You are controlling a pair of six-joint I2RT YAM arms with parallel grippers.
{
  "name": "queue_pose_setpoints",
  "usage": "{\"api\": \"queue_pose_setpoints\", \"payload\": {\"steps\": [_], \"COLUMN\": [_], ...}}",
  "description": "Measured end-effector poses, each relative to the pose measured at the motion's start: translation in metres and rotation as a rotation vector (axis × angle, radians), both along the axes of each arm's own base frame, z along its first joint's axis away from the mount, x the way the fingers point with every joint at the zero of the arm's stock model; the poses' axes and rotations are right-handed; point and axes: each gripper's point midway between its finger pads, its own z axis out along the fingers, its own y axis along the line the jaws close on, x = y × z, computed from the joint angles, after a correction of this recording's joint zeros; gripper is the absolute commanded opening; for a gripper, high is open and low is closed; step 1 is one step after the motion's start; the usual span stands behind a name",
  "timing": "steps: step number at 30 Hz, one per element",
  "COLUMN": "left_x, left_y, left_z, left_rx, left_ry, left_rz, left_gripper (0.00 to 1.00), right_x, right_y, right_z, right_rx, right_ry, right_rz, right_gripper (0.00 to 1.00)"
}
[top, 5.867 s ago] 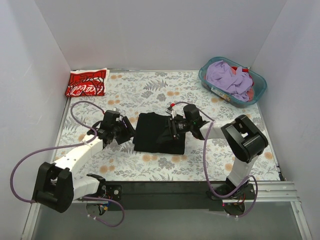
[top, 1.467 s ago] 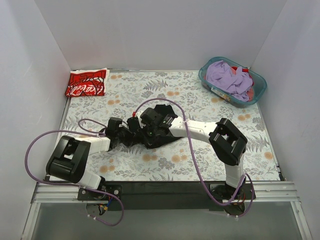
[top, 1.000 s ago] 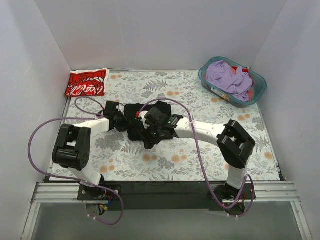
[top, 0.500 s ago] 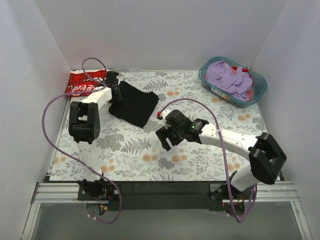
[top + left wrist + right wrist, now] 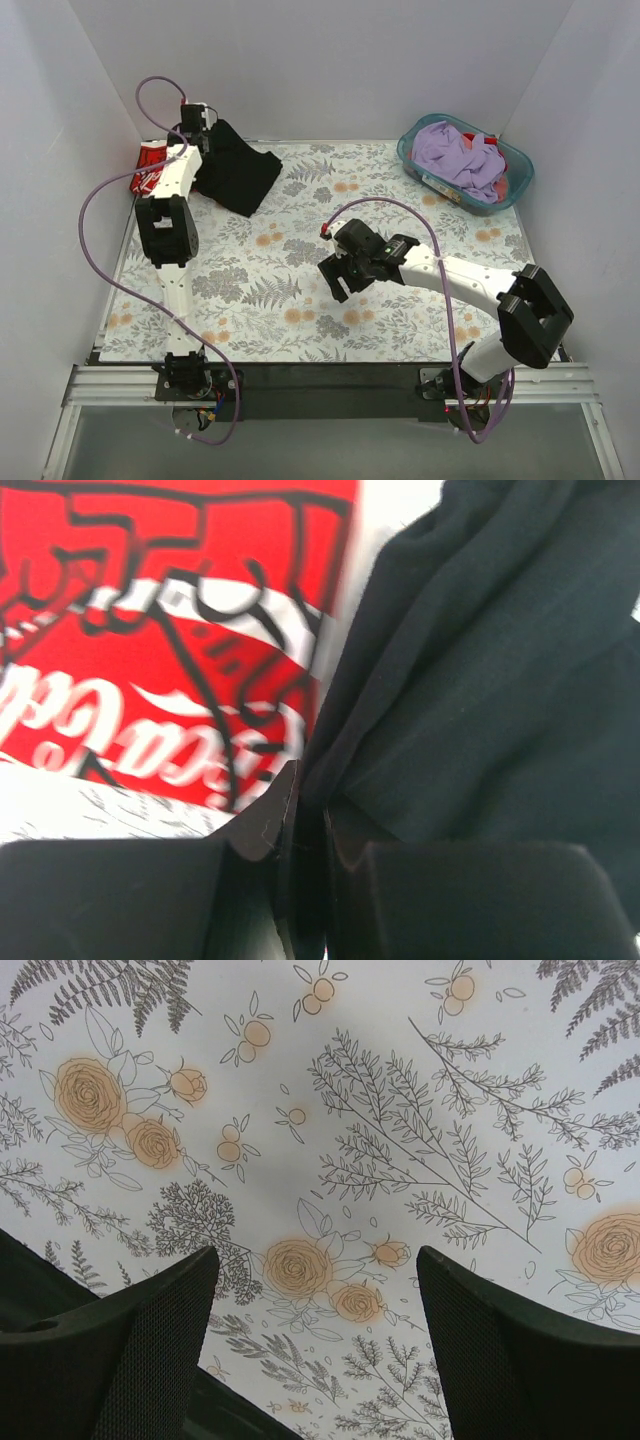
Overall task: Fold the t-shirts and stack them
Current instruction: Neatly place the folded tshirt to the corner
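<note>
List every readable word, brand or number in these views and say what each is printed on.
"Coca": white script on the red t-shirt, left wrist view; the rest of the lettering is cut off or blurred.
Top view: the red t-shirt's print is too small to read.
No text visible on the black t-shirt or the basket.

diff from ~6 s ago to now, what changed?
The black t-shirt went from the centre to the far-left corner, carried by the left gripper, fingers shut on it. It now hangs next to the red t-shirt. The right gripper opened wider, fingers over the floral tablecloth. Red t-shirt and laundry basket stayed put.
</note>
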Motion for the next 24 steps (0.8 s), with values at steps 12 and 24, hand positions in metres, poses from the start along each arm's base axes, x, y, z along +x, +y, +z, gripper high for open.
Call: {"api": "queue_pose_setpoints", "payload": {"steps": [12,24], "left_x": [0.010,0.019], "left_y": [0.050,0.108], "left_z": [0.026,0.070], "left_rx": [0.064,0.063], "left_ry": [-0.061,-0.185], "left_rz": [-0.002,0.054], "left_gripper": [0.00,0.00], "right_x": [-0.002,-0.004], "right_y": [0.002,-0.002], "right_z": [-0.015,-0.024], "right_rx": [-0.074,-0.132], "right_ry": [0.079,0.110], "right_rz": [0.006,0.022], "right_gripper": [0.84,0.84]}}
